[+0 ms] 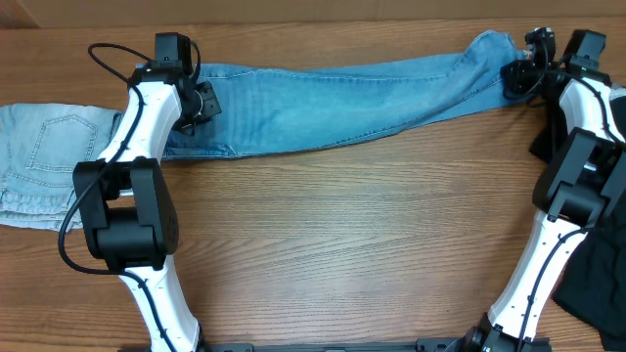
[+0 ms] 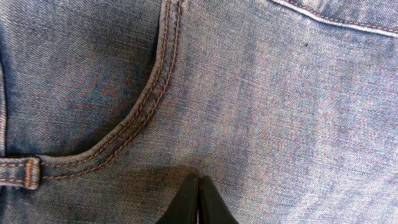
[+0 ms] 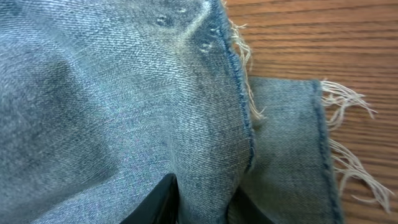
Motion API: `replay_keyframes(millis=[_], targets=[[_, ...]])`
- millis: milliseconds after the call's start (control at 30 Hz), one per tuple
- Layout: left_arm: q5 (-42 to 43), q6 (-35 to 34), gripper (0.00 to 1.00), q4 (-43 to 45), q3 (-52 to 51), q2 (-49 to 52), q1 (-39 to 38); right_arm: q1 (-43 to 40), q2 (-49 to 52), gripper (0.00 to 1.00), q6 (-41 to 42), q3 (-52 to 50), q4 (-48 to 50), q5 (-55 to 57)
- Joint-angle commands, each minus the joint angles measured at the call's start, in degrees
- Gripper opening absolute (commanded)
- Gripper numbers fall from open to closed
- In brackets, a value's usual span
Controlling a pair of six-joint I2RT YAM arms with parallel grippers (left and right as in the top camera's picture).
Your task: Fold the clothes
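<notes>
The medium-blue jeans (image 1: 342,98) lie stretched along the far side of the table, waist to the left and leg ends to the right. My left gripper (image 1: 202,104) is at the waist end. In the left wrist view its jaws (image 2: 198,179) are shut, tips touching the denim just below a curved, orange-stitched pocket seam (image 2: 146,102). No fabric shows between them. My right gripper (image 1: 516,76) is at the leg end. In the right wrist view its fingers (image 3: 202,196) are closing on a fold of the jeans (image 3: 124,106) beside the frayed hem (image 3: 245,81).
Paler light-blue jeans (image 1: 44,161) lie at the far left, partly under the left arm. A black garment (image 1: 599,279) lies at the right edge by the right arm's base. Bare wooden table (image 1: 342,244) fills the middle and front.
</notes>
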Motion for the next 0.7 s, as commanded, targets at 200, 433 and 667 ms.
replay_keyframes(millis=[200, 433, 667], targets=[[-1.64, 1.6, 0.04, 0.22, -0.2, -0.28, 0.0, -4.9, -6.27, 0.04, 0.17, 0.92, -5.92, 10.19], [-1.09, 6.91, 0.04, 2.82, 2.23, -0.96, -0.13, -4.79, -8.33, 1.0, 3.5, 0.94, -4.96, 11.78], [10.36, 7.34, 0.04, -8.31, 9.81, -0.04, -1.31, -4.22, -17.29, 1.0, 15.3, 0.94, -13.55, 12.22]])
